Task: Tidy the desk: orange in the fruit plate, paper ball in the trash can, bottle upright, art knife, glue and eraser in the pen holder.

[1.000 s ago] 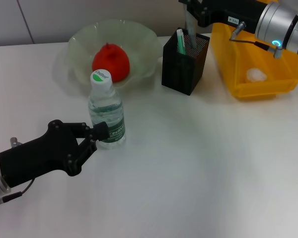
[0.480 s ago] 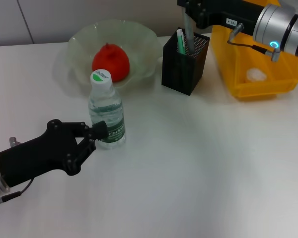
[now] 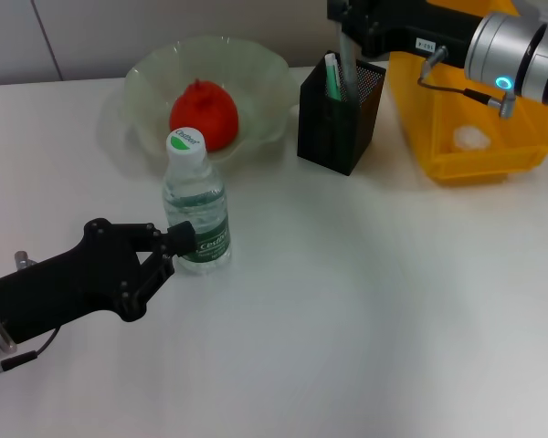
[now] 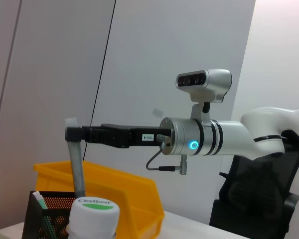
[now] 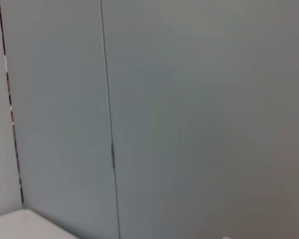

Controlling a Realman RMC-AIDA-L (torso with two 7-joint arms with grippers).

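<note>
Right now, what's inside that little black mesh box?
In the pen holder a green-and-white stick stands upright, and a grey rod held by the right gripper dips in from above. The mesh walls hide whatever lies at the bottom.

The head view looks steeply down on the table (image 3: 347,319); the low left wrist view faces level across it, sharing the bottle (image 3: 194,205) and pen holder (image 3: 340,114); the right wrist view faces only wall.

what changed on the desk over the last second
The right gripper, shut on a grey stick, shifted slightly left over the pen holder. The left gripper stayed at the upright bottle. Orange in the fruit plate and paper ball in the trash can did not move.
</note>
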